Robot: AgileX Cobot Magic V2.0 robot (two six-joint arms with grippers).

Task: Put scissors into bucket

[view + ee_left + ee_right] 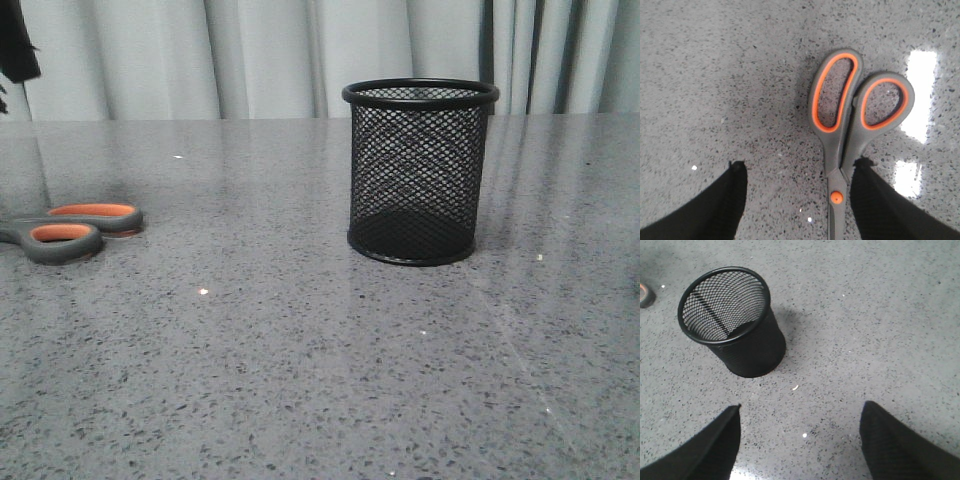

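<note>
Scissors lie flat below my part-open, empty left claw, lined up for pickup; right claw waits open, empty, near the bucket.

A grey speckled stone bench fills the front view, polished enough to give faint reflections and small bright glints of light. Behind its far edge hang pale grey curtains in vertical folds, with darker gaps toward the right.
</note>
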